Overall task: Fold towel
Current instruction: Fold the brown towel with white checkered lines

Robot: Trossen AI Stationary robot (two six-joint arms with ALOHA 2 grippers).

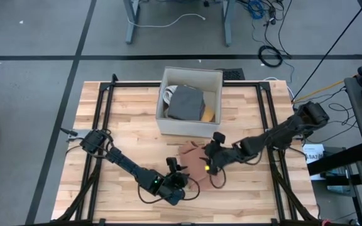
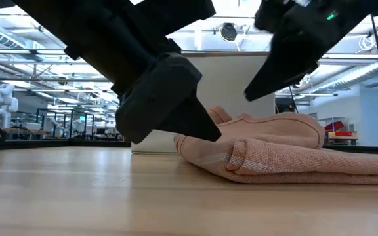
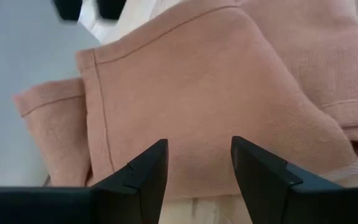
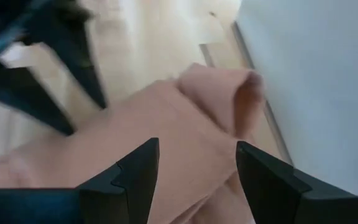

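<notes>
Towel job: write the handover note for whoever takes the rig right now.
Left claw: open, low at the towel's near edge, holding nothing.
Right claw: open, over the towel on its box side, holding nothing.
Towel: pink, bunched in a loose heap on the table, in front of the white box.
Done: no neat fold visible.
Left: grasp it, spread it flat, fold it.

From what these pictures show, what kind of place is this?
Probably a robotics lab or workshop. A white robot arm stands in the large hall behind, loose cables lie on the grey floor, and a wooden table sits inside a black metal frame.
</notes>
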